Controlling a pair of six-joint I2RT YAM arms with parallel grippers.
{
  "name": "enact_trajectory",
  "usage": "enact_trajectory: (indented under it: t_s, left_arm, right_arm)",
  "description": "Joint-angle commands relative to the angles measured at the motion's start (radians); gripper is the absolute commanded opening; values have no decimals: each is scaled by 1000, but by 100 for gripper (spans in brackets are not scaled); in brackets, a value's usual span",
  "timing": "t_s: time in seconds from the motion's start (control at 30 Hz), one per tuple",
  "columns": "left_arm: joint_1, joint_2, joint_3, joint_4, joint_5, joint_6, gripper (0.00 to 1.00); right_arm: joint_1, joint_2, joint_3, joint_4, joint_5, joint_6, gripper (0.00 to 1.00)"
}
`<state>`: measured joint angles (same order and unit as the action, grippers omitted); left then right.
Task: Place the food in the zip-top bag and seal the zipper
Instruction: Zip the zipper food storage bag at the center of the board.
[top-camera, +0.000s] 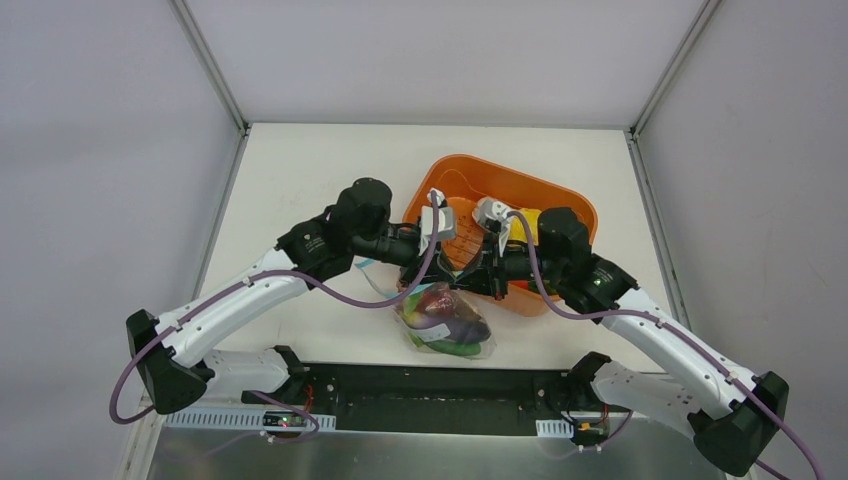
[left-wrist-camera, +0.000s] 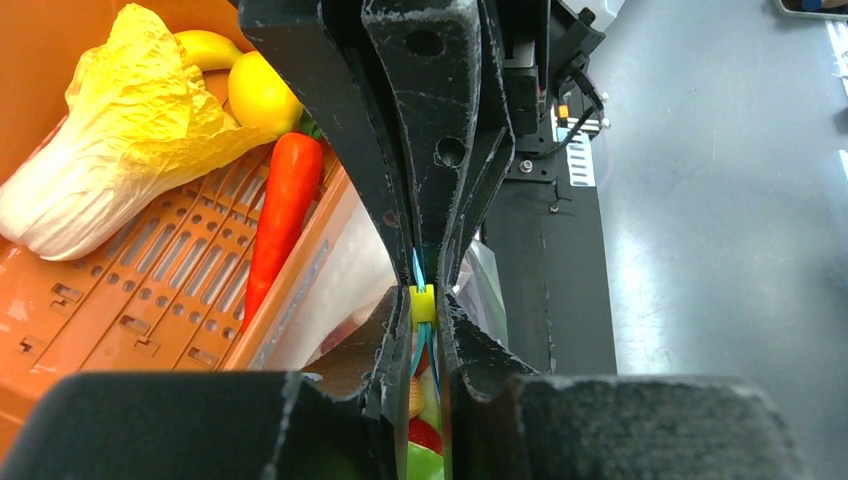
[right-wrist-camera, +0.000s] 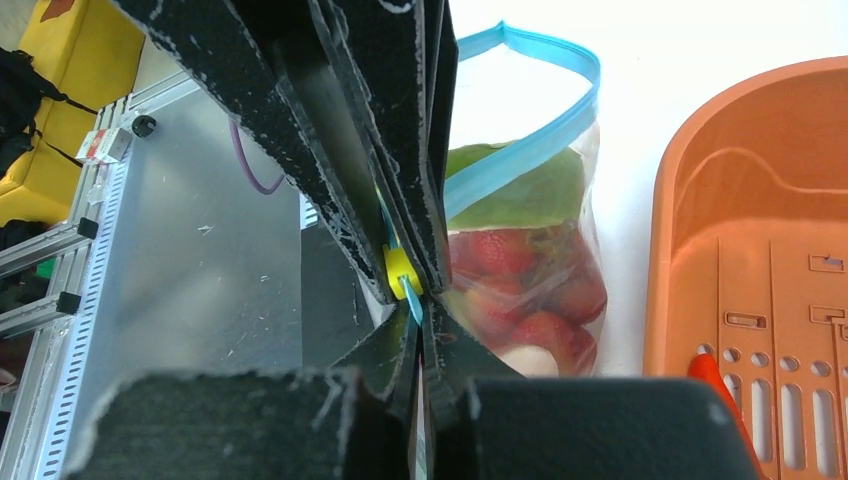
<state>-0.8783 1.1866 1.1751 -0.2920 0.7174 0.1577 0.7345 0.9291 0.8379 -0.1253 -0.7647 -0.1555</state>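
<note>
The zip-top bag (top-camera: 446, 322) hangs at the near middle of the table, holding red, purple and green food (top-camera: 452, 318). My left gripper (top-camera: 453, 263) and right gripper (top-camera: 490, 272) meet nose to nose at its top edge. In the left wrist view the left gripper (left-wrist-camera: 425, 335) is closing on the yellow slider of the blue zipper (left-wrist-camera: 418, 270). In the right wrist view the right gripper (right-wrist-camera: 416, 318) is shut on the zipper (right-wrist-camera: 530, 148), next to the slider (right-wrist-camera: 398, 266). Beyond the grippers the blue strips arch apart above the red food (right-wrist-camera: 530, 290).
The orange tub (top-camera: 560, 198) stands just behind the bag and the grippers. It holds a cabbage (left-wrist-camera: 120, 150), a lemon (left-wrist-camera: 262, 92) and a long red pepper (left-wrist-camera: 280, 210). The black base rail (top-camera: 430, 385) runs along the near table edge.
</note>
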Motion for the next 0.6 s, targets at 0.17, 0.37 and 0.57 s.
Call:
enact_trajectory:
  t_s: [0.17, 0.37, 0.57]
  left_arm:
    - [-6, -39, 23, -7, -32, 14, 0]
    - [-4, -55, 23, -40, -76, 16, 0]
    - [4, -87, -19, -88, -147, 26, 0]
  right_arm:
    - [3, -26, -3, 54, -8, -22, 0]
    - [2, -34, -9, 49, 13, -25, 0]
    - [2, -63, -32, 84, 16, -12, 0]
